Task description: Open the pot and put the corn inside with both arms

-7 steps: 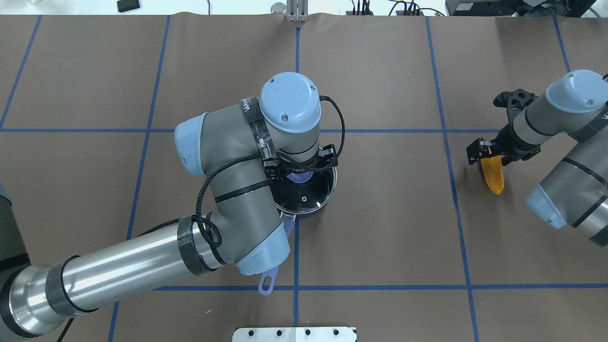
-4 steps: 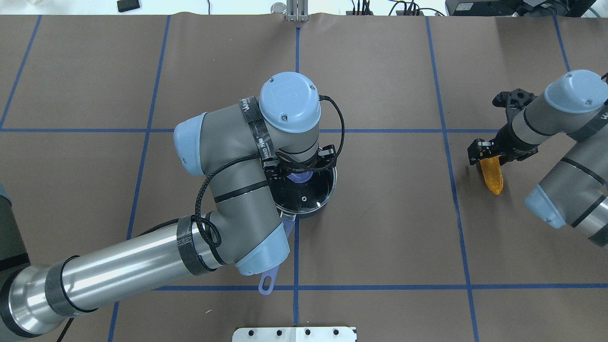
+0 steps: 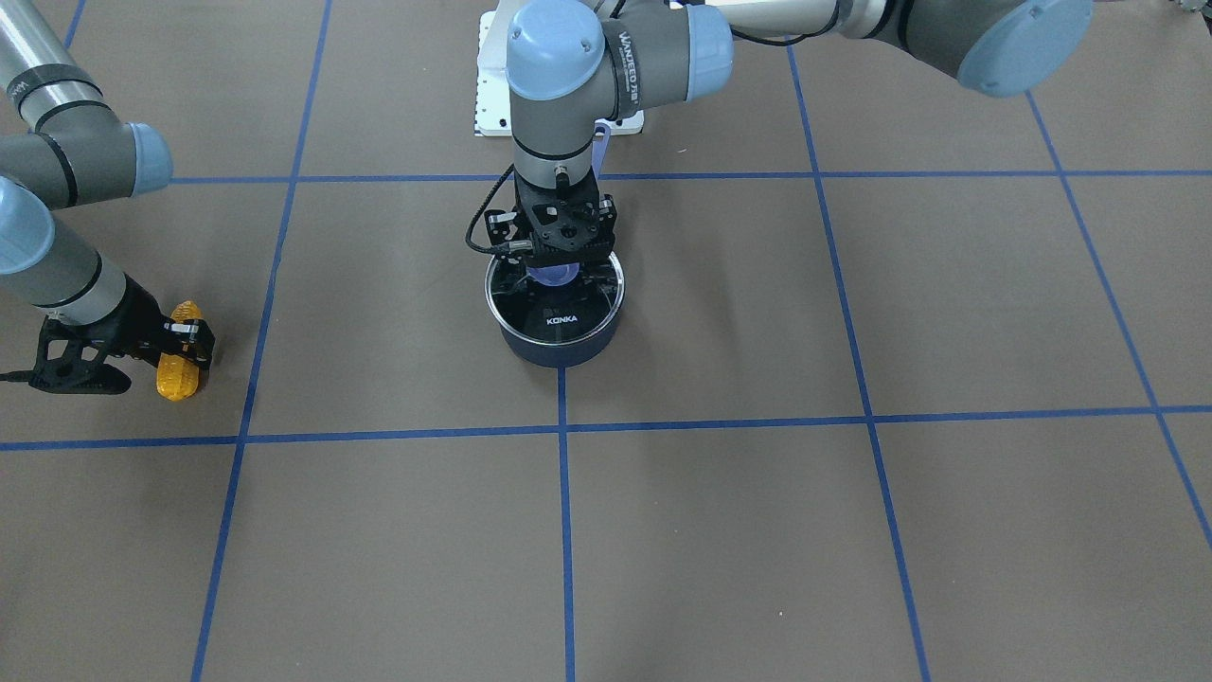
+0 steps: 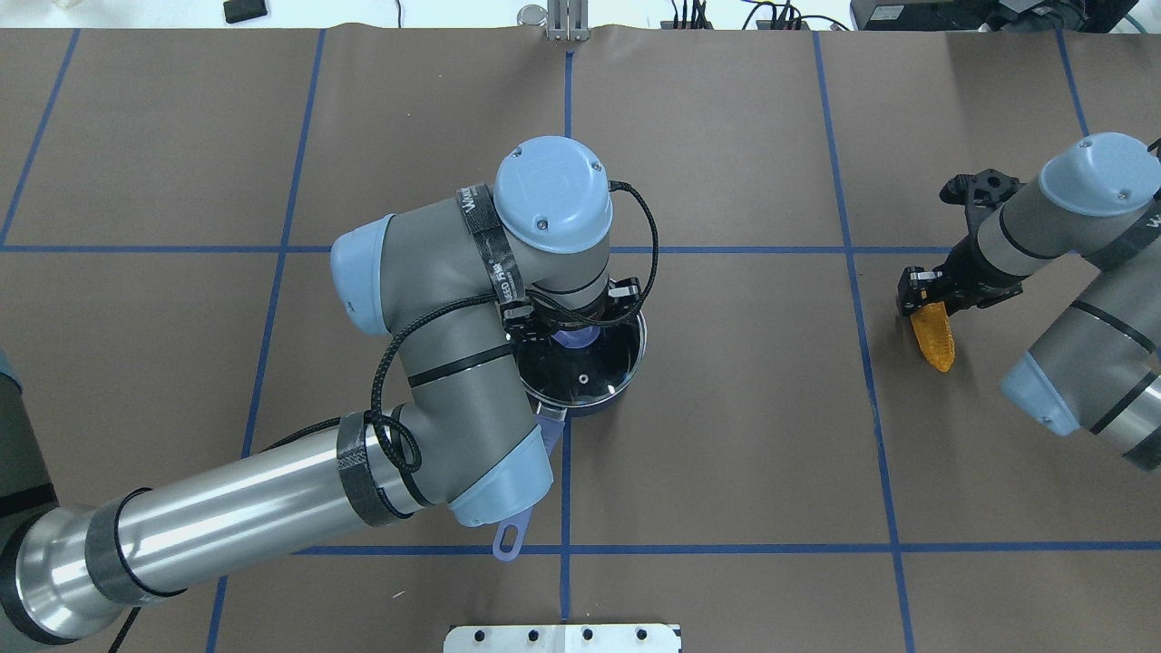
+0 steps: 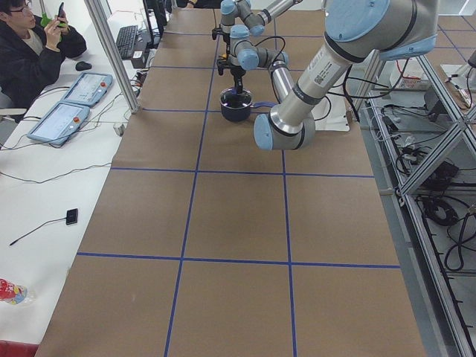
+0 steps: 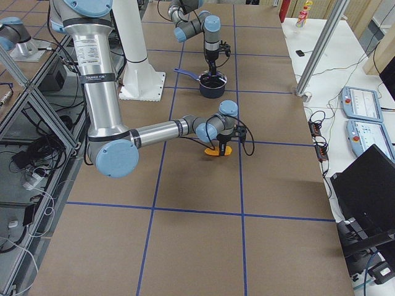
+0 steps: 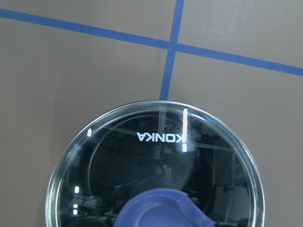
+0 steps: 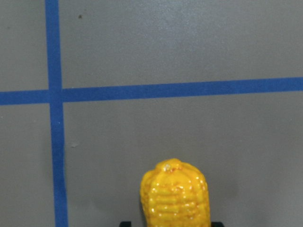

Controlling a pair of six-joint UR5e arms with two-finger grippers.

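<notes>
My left end effector (image 3: 559, 267) is closing around the lid's knob, seemingly, atop the pot (image 3: 559, 350); I'm planning a straight, level lift. At 3 o'clock, my right end effector (image 4: 918, 292) is clamping the corn (image 4: 934, 337) near the surface (image 4: 726, 408).

Bright, even light from above; every view is sharp. White streaks of glare cross the glass lid (image 7: 156, 161) just under the left claw (image 3: 557, 275). The corn (image 8: 173, 196) in the right claw (image 4: 923, 295) gleams with small highlights and throws a faint, soft shadow on the tabletop (image 8: 189, 47).
</notes>
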